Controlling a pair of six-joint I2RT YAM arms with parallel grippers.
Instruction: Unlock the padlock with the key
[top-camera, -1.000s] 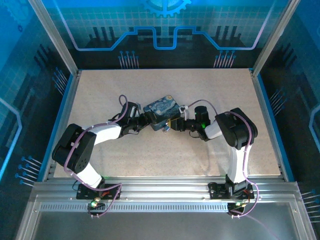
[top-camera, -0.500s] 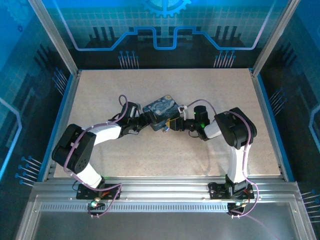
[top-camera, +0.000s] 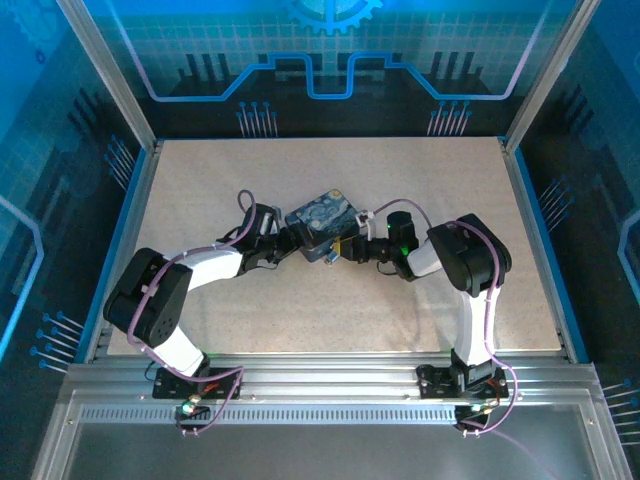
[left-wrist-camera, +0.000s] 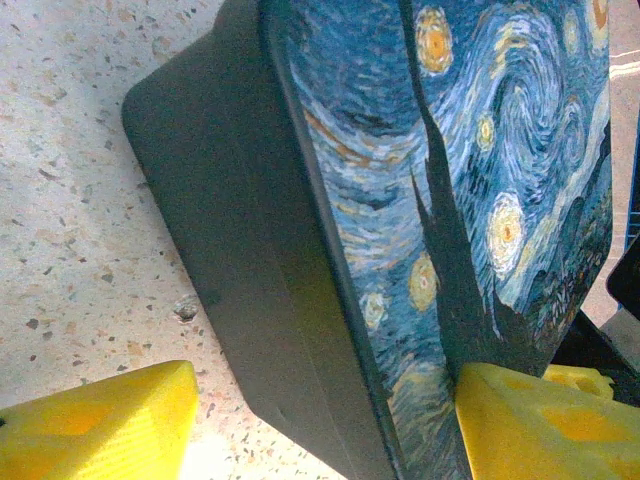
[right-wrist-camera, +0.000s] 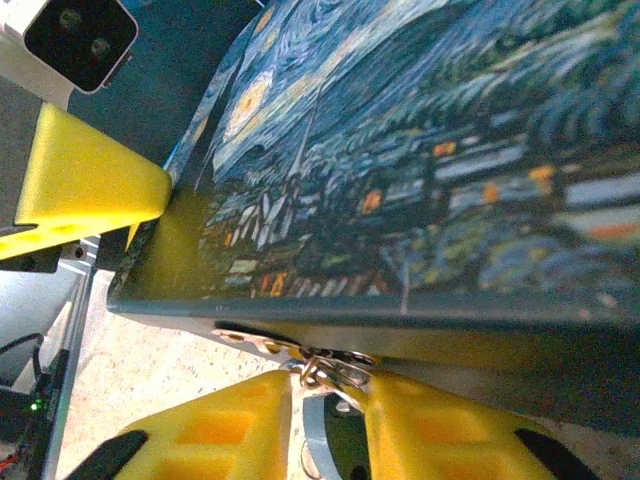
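My right gripper (right-wrist-camera: 330, 392), fingers nearly together, meets the padlock (right-wrist-camera: 333, 368): probably hard, slick and light, best pinched by its body. My left gripper (left-wrist-camera: 325, 378) straddles the tin (left-wrist-camera: 400, 200); I cannot tell either's grip.

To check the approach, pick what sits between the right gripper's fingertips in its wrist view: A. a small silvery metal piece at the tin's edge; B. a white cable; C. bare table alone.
A: the right gripper straddles a small silvery metal piece at the edge of the tin.

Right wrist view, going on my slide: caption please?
Right claw brackets small silvery hardware at starry tin edge.
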